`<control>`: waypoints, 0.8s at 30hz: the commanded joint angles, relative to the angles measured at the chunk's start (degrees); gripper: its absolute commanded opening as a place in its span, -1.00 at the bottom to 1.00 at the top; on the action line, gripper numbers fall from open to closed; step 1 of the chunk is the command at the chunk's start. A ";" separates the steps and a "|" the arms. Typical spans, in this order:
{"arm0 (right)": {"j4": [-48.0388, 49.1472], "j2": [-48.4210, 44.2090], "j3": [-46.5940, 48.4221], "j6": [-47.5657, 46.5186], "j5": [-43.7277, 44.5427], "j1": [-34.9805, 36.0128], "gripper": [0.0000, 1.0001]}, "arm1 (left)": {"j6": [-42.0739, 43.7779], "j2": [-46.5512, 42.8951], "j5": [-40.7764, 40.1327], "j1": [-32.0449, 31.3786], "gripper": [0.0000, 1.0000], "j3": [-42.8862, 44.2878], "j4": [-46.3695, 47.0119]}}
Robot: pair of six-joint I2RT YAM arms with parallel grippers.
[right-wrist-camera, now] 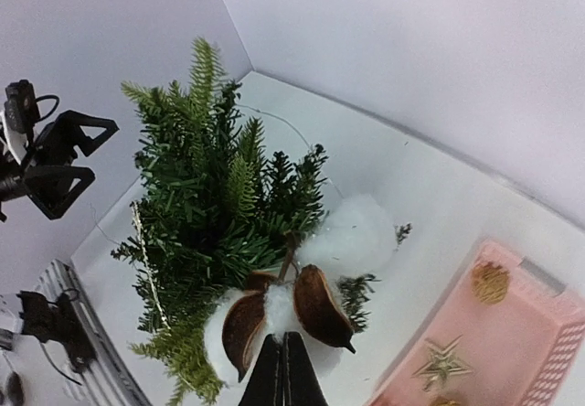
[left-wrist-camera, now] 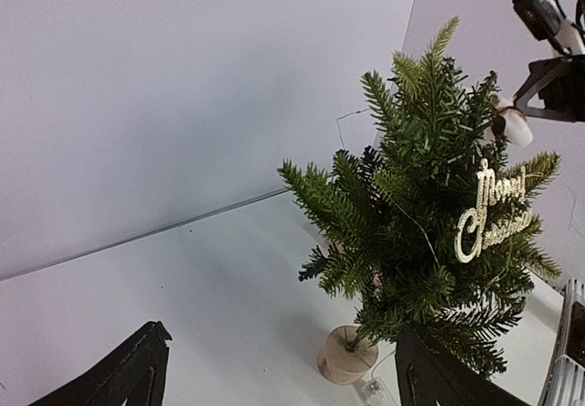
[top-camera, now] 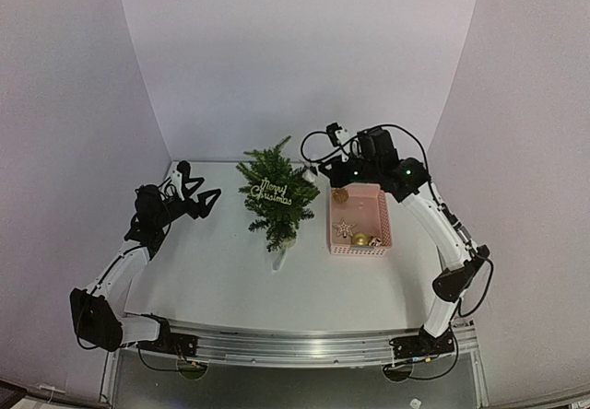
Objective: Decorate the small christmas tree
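The small christmas tree [top-camera: 275, 199] stands mid-table on a pale round wooden base [left-wrist-camera: 347, 356], with a gold "Merry Christmas" sign [left-wrist-camera: 494, 209] hanging on it. My right gripper [right-wrist-camera: 283, 340] is shut on a cotton boll ornament [right-wrist-camera: 302, 301], white fluff in brown husks, which it holds against the tree's [right-wrist-camera: 210, 196] upper right branches. From the left wrist, that ornament [left-wrist-camera: 514, 124] shows near the treetop. My left gripper [left-wrist-camera: 283, 374] is open, with nothing between its fingers, low and to the left of the tree [left-wrist-camera: 420, 214].
A pink basket [top-camera: 384, 217] sits right of the tree, holding a gold star [top-camera: 344, 228], a gold bauble [top-camera: 360, 239] and a glittery gold ball [top-camera: 340, 194]. A thin wire with a small clear box [left-wrist-camera: 370, 389] lies by the tree's base. White walls enclose the table.
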 commanded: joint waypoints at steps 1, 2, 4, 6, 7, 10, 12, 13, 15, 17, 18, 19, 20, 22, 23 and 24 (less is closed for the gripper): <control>-3.14 -2.17 1.12 -16.51 6.01 0.52 -1.00 | 1.81 -0.24 1.09 0.23 0.72 1.16 1.45; -4.19 -1.92 1.82 -19.35 6.68 0.57 -1.00 | 1.88 -0.24 1.08 0.21 0.72 1.22 1.42; -6.54 -0.93 3.88 -26.46 7.63 0.62 -1.00 | 2.14 -0.15 1.13 0.21 0.72 1.31 1.26; -8.94 0.35 6.66 -32.69 7.70 0.65 -1.00 | 2.36 -0.11 1.15 0.21 0.72 1.46 1.09; -10.41 1.22 8.31 -34.84 7.71 0.65 -1.00 | 2.45 -0.06 1.13 0.24 0.72 1.51 1.02; -15.05 3.53 13.26 -40.94 7.71 0.65 -1.00 | 2.79 -0.14 0.96 0.21 0.72 1.55 0.86; -16.00 4.25 14.67 -42.95 7.68 0.63 -1.00 | 2.88 -0.15 0.92 0.26 0.72 1.62 0.73; -16.02 4.29 14.64 -43.69 7.30 0.63 -1.00 | 2.94 -0.17 0.92 0.24 0.72 1.65 0.65; -15.94 4.35 14.66 -44.63 6.08 0.66 -1.00 | 3.09 -0.23 0.95 0.23 0.72 1.67 0.47; -15.91 4.95 15.14 -44.63 5.79 0.63 -1.00 | 3.19 -0.24 0.84 0.24 0.72 1.66 0.39; -15.83 5.39 15.46 -44.53 5.47 0.67 -1.00 | 3.15 -0.18 0.92 0.24 0.72 1.64 0.37; -15.81 6.00 15.66 -44.52 5.12 0.77 -1.00 | 3.15 -0.22 0.96 0.22 0.72 1.65 0.38; -15.77 6.55 15.93 -44.58 4.75 0.94 -1.00 | 3.15 -0.20 0.98 0.22 0.72 1.64 0.41; -15.47 7.93 16.62 -44.69 3.74 1.28 -1.00 | 3.18 -0.07 1.01 0.24 0.72 1.71 0.52; -15.03 8.54 17.09 -44.54 3.10 1.33 -1.00 | 3.15 -0.06 1.00 0.25 0.72 1.76 0.58; -14.58 9.16 17.48 -44.28 2.28 1.41 -1.00 | 3.15 -0.11 1.00 0.22 0.72 1.76 0.68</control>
